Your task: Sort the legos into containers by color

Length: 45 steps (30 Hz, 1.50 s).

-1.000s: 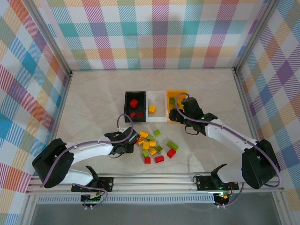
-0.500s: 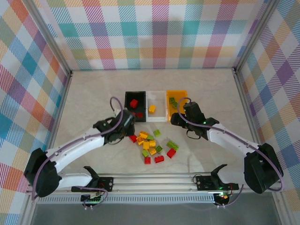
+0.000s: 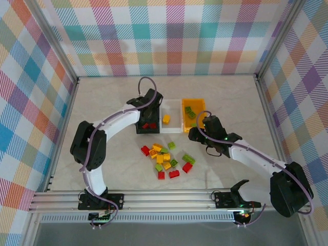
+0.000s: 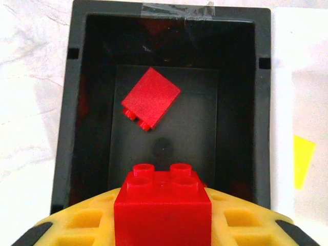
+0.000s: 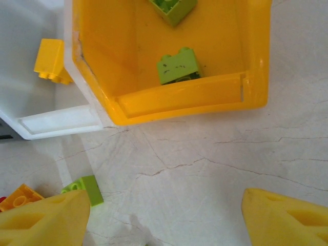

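Left gripper point(image 3: 152, 104) hangs over the black bin point(image 4: 65, 128), jaws clamped on a red brick point(image 4: 163, 207); letting go comes next, I'd say. Right gripper point(image 5: 164, 218) hovers by the orange bin point(image 5: 189, 100), jaws wide, empty.

Bright, even overhead light on my feeds, only soft shadows on the table point(image 3: 102, 102); the close red brick point(image 4: 163, 215) looks slightly soft at the left wrist, the black bin point(image 4: 66, 102) interior dim
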Each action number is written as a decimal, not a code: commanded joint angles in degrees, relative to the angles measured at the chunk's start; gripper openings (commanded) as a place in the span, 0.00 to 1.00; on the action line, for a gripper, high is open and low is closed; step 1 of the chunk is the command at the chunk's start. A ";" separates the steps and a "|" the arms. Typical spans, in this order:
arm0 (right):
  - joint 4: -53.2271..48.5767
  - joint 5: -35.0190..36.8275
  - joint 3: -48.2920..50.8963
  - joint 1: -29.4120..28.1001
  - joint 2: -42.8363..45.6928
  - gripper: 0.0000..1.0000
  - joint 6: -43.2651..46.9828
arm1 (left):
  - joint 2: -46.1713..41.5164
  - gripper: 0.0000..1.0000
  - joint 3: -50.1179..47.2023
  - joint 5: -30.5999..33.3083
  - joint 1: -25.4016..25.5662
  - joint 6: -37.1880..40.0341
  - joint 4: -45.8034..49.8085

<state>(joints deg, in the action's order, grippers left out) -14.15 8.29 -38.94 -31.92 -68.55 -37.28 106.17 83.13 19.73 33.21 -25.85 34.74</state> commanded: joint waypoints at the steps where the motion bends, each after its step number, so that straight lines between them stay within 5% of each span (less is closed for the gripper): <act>1: 0.36 -2.05 0.68 -0.40 1.75 0.78 -0.67 | 1.08 0.41 4.03 1.24 -0.23 1.75 3.33; 6: -0.49 -3.78 0.92 -0.68 3.62 0.79 -0.60 | -1.23 0.67 5.56 -1.19 -0.03 1.37 4.63; 14: -4.21 -3.73 2.95 -4.73 7.22 0.79 -1.47 | -19.02 0.99 -4.68 -7.50 5.97 -1.71 0.34; 22: -11.26 0.05 6.24 -15.89 7.47 0.78 -8.61 | -39.82 1.00 -29.27 -6.29 17.44 -11.04 -3.96; 31: -9.91 10.86 8.74 -29.77 5.12 0.79 -31.94 | -56.49 1.00 -45.88 -4.06 19.74 -19.45 -2.81; 38: -10.03 12.54 5.91 -31.10 -1.72 0.78 -38.46 | -62.04 1.00 -50.15 -2.77 19.76 -20.92 -1.26; 45: -11.30 12.45 5.96 -31.62 -3.65 0.64 -39.97 | -63.18 1.00 -50.88 -2.87 19.72 -20.80 -1.34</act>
<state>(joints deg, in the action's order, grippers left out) -23.73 19.53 -32.10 -63.11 -71.88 -74.72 43.92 32.75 15.75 52.49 -45.74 32.99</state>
